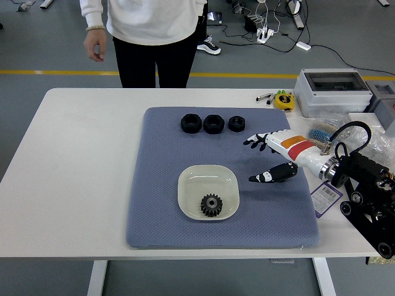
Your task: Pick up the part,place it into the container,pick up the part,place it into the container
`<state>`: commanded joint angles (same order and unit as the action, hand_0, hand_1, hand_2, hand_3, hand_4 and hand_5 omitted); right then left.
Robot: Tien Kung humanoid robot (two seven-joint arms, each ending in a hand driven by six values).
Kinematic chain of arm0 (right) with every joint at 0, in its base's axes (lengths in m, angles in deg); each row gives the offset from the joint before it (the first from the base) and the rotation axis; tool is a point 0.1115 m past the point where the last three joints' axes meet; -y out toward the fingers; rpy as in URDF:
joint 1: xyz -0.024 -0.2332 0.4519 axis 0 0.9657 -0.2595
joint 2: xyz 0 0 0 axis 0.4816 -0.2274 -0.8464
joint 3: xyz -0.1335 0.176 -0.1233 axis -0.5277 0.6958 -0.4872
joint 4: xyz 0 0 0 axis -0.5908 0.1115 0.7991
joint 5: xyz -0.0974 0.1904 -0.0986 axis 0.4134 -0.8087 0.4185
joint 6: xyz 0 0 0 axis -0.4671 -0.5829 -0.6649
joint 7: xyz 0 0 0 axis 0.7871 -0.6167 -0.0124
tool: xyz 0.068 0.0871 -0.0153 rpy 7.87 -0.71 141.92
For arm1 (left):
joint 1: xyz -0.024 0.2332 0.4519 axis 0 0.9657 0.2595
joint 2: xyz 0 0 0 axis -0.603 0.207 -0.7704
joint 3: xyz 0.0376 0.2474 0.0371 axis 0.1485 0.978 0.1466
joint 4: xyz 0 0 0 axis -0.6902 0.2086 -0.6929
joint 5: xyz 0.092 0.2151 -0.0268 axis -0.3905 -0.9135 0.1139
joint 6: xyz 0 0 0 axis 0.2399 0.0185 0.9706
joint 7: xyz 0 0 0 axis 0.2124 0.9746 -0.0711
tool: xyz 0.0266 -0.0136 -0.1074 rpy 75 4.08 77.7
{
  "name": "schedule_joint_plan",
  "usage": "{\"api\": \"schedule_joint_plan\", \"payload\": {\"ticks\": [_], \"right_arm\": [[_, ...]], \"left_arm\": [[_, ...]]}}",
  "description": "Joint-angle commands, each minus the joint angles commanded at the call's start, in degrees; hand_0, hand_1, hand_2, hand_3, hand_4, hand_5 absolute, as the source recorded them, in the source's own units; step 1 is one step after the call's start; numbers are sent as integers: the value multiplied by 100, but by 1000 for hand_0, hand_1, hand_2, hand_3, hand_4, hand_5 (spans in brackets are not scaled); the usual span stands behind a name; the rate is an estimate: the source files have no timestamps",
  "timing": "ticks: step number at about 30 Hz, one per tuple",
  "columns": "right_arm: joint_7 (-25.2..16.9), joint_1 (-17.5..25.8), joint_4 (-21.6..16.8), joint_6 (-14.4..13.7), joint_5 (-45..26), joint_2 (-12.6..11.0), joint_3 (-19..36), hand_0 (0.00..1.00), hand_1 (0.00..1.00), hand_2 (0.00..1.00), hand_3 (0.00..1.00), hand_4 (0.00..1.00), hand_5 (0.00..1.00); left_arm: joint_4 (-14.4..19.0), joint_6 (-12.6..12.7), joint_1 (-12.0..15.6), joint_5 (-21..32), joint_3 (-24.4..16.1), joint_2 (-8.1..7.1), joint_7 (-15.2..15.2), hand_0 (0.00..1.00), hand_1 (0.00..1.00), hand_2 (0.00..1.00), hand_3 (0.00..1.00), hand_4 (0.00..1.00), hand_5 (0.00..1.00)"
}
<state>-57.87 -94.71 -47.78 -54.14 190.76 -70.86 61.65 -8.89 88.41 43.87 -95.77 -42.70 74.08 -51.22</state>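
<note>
A black gear (211, 205) lies in the white square dish (191, 184) at the middle of the blue mat (160, 185). Three black ring-shaped parts (213, 123) stand in a row at the mat's far edge. My right hand (264, 158) hovers over the mat's right side, right of the dish and nearer than the parts. Its fingers are spread, thumb below, and it holds nothing. The left arm is out of view.
A person in a white top (151, 24) stands back from the table's far side, a hand (95, 48) hanging clear of it. At the right sit a grey box (332, 91), a yellow tape measure (284, 100), plastic bags (370, 139) and a labelled card (326, 196).
</note>
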Motion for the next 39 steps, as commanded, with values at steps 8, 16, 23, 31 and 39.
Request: {"api": "schedule_joint_plan", "payload": {"ticks": [8, 16, 23, 31, 39], "right_arm": [[94, -96, 430, 56, 131, -82, 18, 455, 574, 667, 782, 998, 466], [18, -101, 638, -119, 96, -101, -16, 441, 561, 660, 688, 991, 466], [-55, -131, 968, -329, -45, -11, -207, 421, 549, 645, 617, 976, 463], [-101, -149, 1150, -504, -153, 79, -253, 377, 523, 613, 569, 953, 480], [-122, -163, 1321, -561, -170, 89, -286, 357, 506, 591, 550, 939, 479]], "left_arm": [[6, -24, -2, -56, -11, 13, 8, 703, 664, 654, 556, 626, 572], [8, -11, -10, 17, 27, 24, -3, 703, 664, 654, 556, 626, 572], [11, -28, 5, -50, -8, 32, 10, 703, 665, 653, 556, 626, 572], [28, -45, 21, -70, -8, 43, 25, 703, 665, 653, 556, 625, 572], [35, -59, 9, -62, 20, 43, 19, 703, 665, 650, 556, 627, 573]]}}
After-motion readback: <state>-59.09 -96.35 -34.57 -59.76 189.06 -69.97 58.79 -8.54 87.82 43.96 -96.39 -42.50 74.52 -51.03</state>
